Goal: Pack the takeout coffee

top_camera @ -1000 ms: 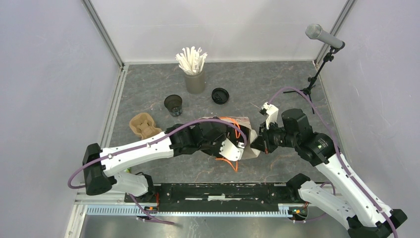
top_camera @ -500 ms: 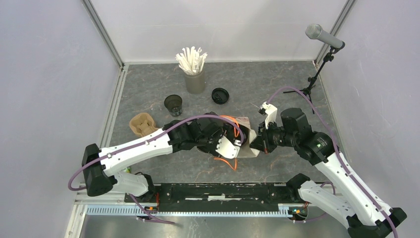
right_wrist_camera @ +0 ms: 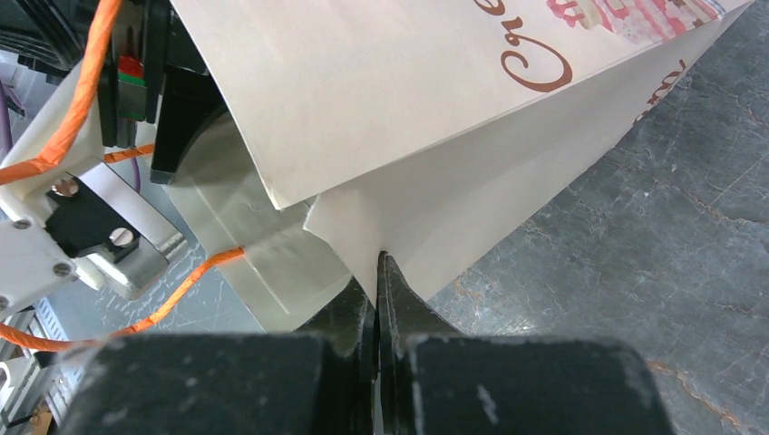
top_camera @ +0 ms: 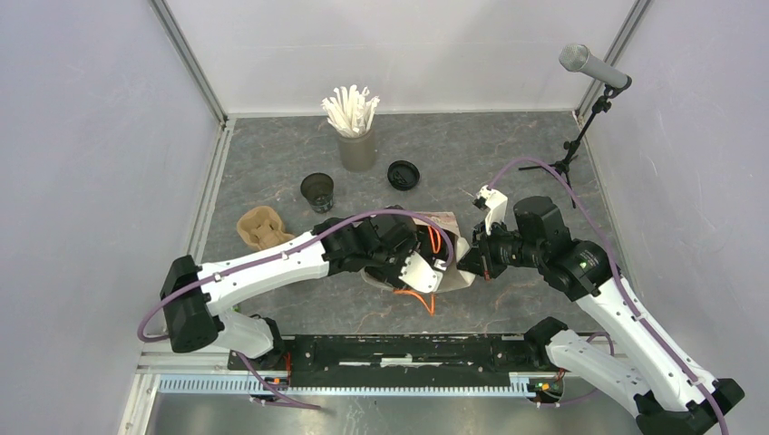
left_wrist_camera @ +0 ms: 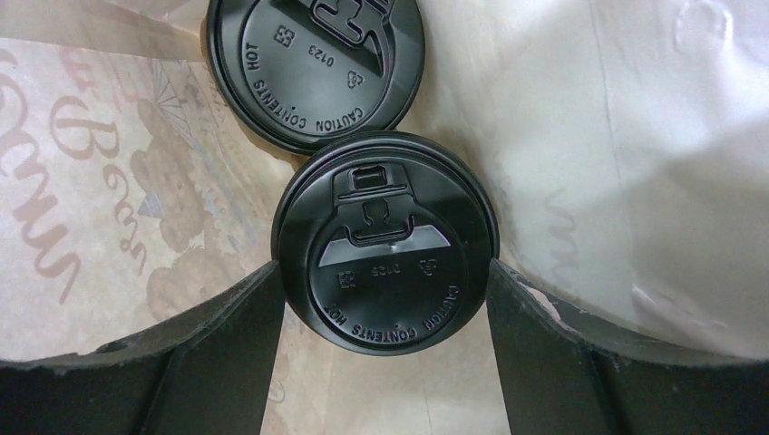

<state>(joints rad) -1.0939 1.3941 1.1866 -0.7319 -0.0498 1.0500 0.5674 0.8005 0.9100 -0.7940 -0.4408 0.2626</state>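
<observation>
The left gripper (left_wrist_camera: 383,270) is deep inside a cream printed paper bag (left_wrist_camera: 635,136); its two black fingers (left_wrist_camera: 218,362) are spread wide and pressed against either side of a small black disposable cup with a round black lid (left_wrist_camera: 385,245), so it is gripping that cup. The cup sits squarely between the fingers with its lid facing the wrist; its long axis runs along the gripper's own reach, so I'd judge any letting go and backing out should follow that same line. The lid looks seated all round, with raised lettering and the sip tab closed. Just beyond it is a second lidded black cup (left_wrist_camera: 317,63), their rims meeting in this view; a sideways nudge could knock it.

The right gripper (right_wrist_camera: 376,272) is clamped tight on a fold at the bag's edge, holding the mouth for the other arm. The left arm is plainly the one at the cups. The bag is mid-way along the grey marbled worktop (top_camera: 508,163), nearer its front edge; whether it stands upright I cannot tell.

Toward the far edge stand an uncapped black cup (top_camera: 317,190) and a loose black lid (top_camera: 403,174), not yet packed.
</observation>
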